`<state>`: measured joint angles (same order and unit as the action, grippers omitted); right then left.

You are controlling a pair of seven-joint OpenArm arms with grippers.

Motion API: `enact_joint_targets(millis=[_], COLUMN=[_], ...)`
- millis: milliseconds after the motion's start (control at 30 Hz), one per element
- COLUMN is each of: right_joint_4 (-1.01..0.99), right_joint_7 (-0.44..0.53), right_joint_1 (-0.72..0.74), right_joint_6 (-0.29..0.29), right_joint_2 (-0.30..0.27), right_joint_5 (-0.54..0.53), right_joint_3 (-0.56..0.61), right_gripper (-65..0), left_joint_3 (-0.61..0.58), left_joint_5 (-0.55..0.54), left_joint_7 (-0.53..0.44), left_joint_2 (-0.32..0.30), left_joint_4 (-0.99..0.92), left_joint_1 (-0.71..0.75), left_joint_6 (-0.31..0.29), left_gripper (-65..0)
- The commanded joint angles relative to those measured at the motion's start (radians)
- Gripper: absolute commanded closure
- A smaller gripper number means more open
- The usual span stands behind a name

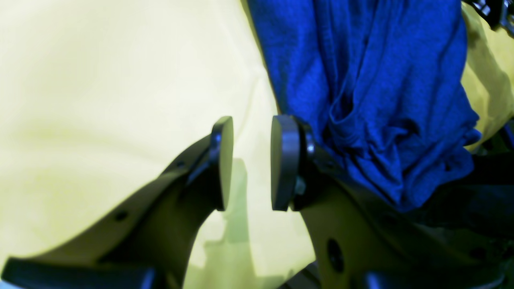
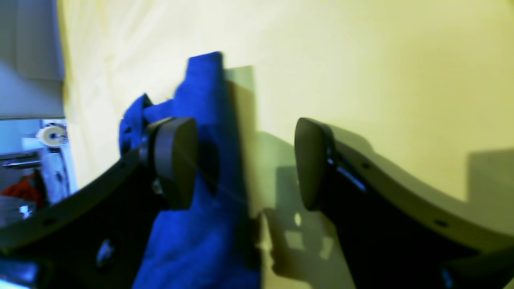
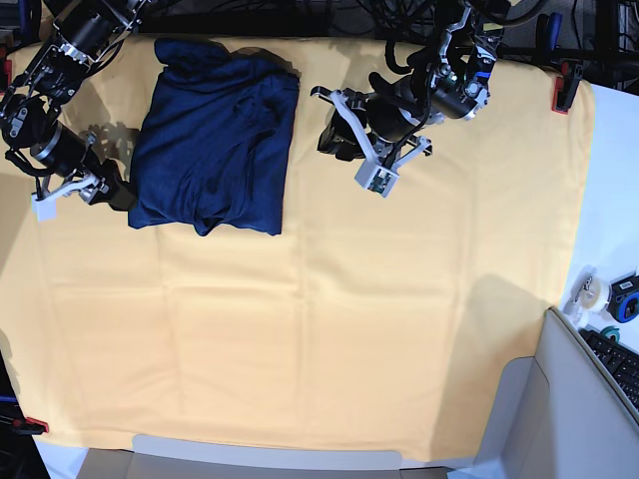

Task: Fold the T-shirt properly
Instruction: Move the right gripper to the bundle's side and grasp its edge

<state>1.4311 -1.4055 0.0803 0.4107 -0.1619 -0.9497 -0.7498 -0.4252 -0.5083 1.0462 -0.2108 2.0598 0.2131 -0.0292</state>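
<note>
The navy T-shirt (image 3: 215,140) lies folded into a rough rectangle at the back left of the yellow cloth. My right gripper (image 3: 85,195) sits at the shirt's lower left corner. In the right wrist view it (image 2: 245,164) is wide open, with one pad in front of the shirt's edge (image 2: 209,224) and the other over bare cloth. My left gripper (image 3: 344,140) hovers just right of the shirt. In the left wrist view it (image 1: 253,162) is open with nothing between its pads, and bunched shirt fabric (image 1: 373,100) lies beside its right finger.
A pale yellow cloth (image 3: 349,329) covers most of the table. Red clamps hold it at the back right (image 3: 566,90) and front left (image 3: 30,424). A tape roll (image 3: 589,292) and a keyboard (image 3: 619,361) sit off the cloth at the right.
</note>
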Motion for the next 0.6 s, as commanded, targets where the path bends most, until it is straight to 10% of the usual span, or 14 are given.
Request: enact_joint_targets(millis=[0, 567], right_joint_4=[0.017, 0.023], right_joint_7=[0.009, 0.009], right_joint_1=[0.014, 0.022], right_joint_6=[0.004, 0.004], right_joint_2=[-0.001, 0.031], right_joint_5=[-0.024, -0.027], right_joint_3=[0.009, 0.148], right_gripper=[-37.7, -37.4], left_joint_3=[0.002, 0.002], left_joint_5=[-0.008, -0.008], left_joint_7=[-0.017, -0.017], left_joint_2=[-0.002, -0.002], left_joint_4=[0.015, 0.014], left_joint_1=[-0.005, 0.018], left_joint_6=[-0.002, -0.002], left_gripper=[-16.1, -16.1])
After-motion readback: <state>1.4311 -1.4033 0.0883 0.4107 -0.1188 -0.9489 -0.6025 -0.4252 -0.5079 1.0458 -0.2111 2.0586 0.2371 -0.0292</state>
